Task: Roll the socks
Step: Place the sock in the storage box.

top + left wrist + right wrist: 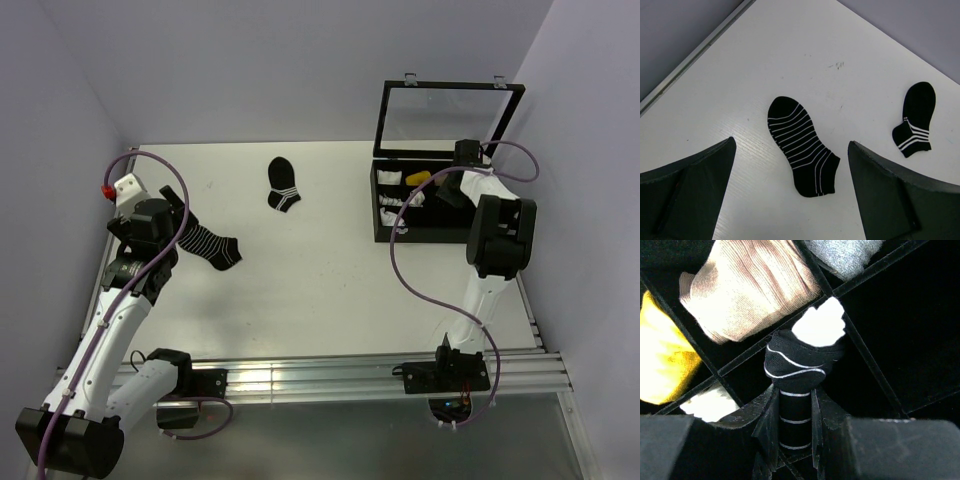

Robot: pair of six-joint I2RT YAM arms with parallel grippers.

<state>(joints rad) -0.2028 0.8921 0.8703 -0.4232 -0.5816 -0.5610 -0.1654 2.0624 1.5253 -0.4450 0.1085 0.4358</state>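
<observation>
The left gripper [791, 145] hangs above the table [320, 300] on the left side with its jaws spread wide and nothing between them. Directly below it lies a black sock with thin white stripes [802, 145], flat on the surface. Farther out, well apart from it, lies a black sock with white bands at one end [915, 120], also flat. At the far right stands a black divided box [385, 215] with its clear lid [445, 115] raised upright. The right gripper [796, 412] reaches down into this box, its jaws narrowed onto the rolled socks [800, 365] – a black bundle with white stripes and a white toe showing at its top. The bundle sits at a crossing of the dividers [867, 362]; which compartment it occupies cannot be told. A beige roll [750, 285] and a yellow item [660, 360] fill neighbouring compartments.
</observation>
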